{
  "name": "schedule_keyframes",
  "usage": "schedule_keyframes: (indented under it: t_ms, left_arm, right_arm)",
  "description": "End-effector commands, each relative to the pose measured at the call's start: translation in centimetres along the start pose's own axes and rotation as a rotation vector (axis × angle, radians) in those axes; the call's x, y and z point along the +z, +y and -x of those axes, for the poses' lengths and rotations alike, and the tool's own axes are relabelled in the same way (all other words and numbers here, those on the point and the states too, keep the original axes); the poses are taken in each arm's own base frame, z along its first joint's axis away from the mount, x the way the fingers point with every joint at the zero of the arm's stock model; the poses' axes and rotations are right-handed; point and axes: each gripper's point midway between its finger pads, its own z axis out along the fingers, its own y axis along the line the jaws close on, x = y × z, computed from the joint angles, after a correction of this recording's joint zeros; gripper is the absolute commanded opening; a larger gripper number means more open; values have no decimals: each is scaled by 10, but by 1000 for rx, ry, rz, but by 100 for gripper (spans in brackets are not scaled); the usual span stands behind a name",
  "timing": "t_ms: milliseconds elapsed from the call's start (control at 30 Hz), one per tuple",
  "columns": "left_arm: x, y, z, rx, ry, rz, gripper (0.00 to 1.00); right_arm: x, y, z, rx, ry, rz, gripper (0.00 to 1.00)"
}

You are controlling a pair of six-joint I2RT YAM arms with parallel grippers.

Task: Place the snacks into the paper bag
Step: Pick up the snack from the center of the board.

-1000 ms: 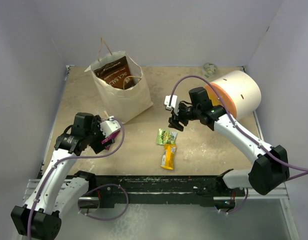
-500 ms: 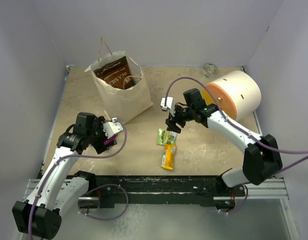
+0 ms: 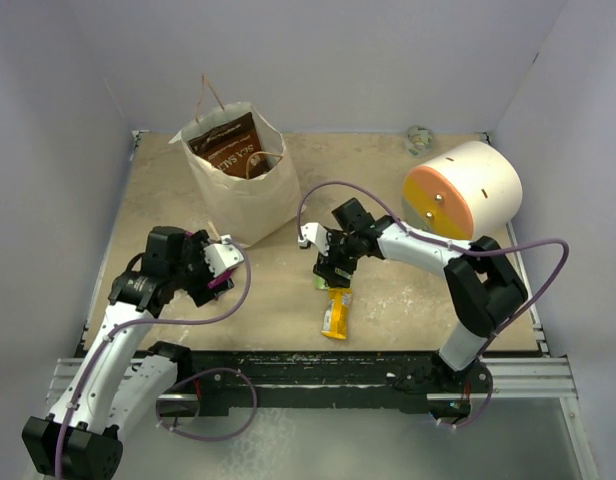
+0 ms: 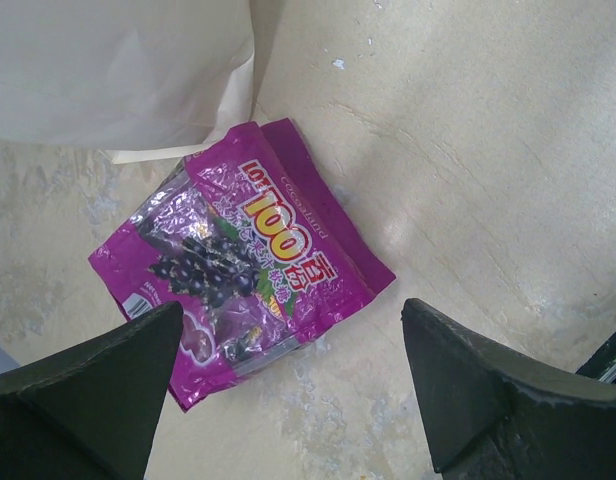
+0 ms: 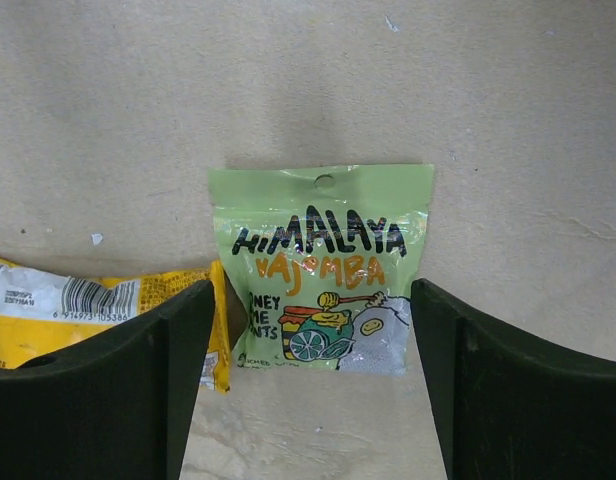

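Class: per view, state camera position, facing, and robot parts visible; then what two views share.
Top external: above and behind, facing down on the table; both arms show.
Left wrist: rides the wrist, faces down at the purple pouch; open left claw shows.
Right wrist: likewise, down at the Himalaya packet; open right claw shows.
Shared: top and right wrist show the yellow bar.

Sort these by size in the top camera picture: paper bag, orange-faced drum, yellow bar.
1. Paper bag
2. Orange-faced drum, though these two look nearly alike, so I am unsure
3. Yellow bar, clearly smallest
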Motion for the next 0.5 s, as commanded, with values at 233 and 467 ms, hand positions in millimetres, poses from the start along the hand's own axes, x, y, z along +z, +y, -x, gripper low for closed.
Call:
schedule_keyframes:
  t_ms: [233,467]
  left_arm:
    - [-2,0,9,-4,-60,13,94]
    - [-3,1,9,6,-61,23,94]
  right_arm:
    - [7,-7,-20,5,100,-42,80]
    - [9,-16,-26,6,132,-83,79]
